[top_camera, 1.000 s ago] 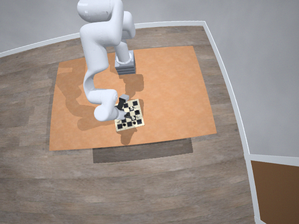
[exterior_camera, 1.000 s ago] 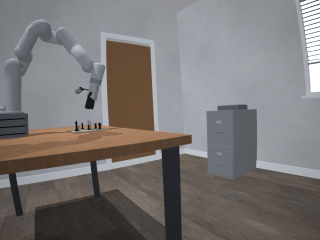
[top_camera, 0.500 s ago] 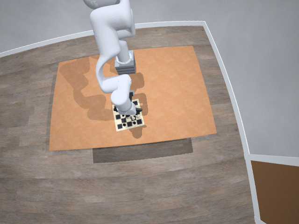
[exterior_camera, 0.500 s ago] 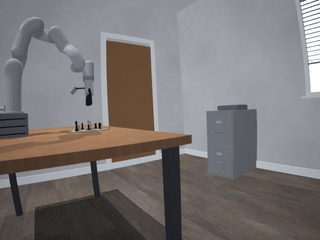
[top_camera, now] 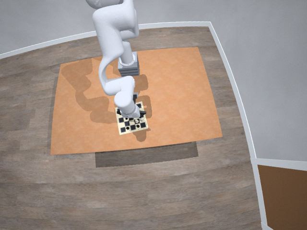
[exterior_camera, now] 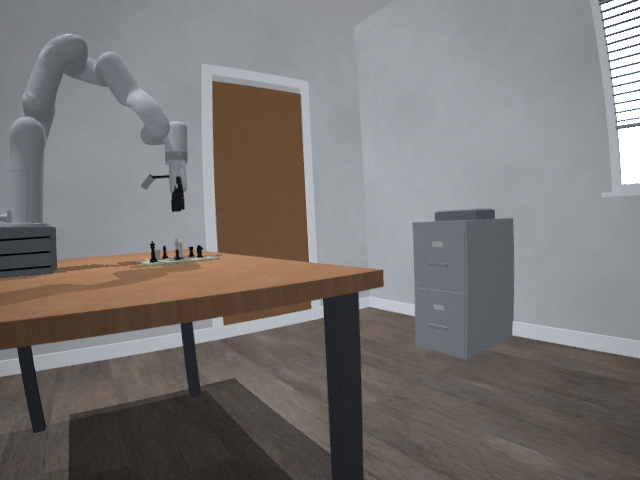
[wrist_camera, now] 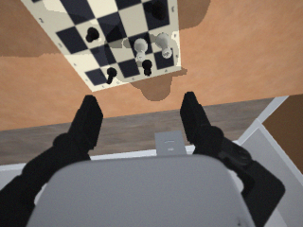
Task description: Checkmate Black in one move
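A small chessboard (top_camera: 132,119) lies on the orange table; it also shows in the exterior view (exterior_camera: 175,258) and at the top of the wrist view (wrist_camera: 115,40). Black and white pieces stand on it. In the wrist view two white pieces (wrist_camera: 140,46) (wrist_camera: 163,42) stand close together near the board's near corner, with black pawns (wrist_camera: 147,67) (wrist_camera: 111,74) (wrist_camera: 92,34) around them. My gripper (wrist_camera: 141,103) (exterior_camera: 177,198) is open and empty, high above the board, its fingers pointing down. The arm hides part of the board in the top view.
The arm's grey base (top_camera: 128,66) stands on the table behind the board. A grey filing cabinet (exterior_camera: 462,281) stands on the floor to the right, and a brown door (exterior_camera: 258,170) is behind the table.
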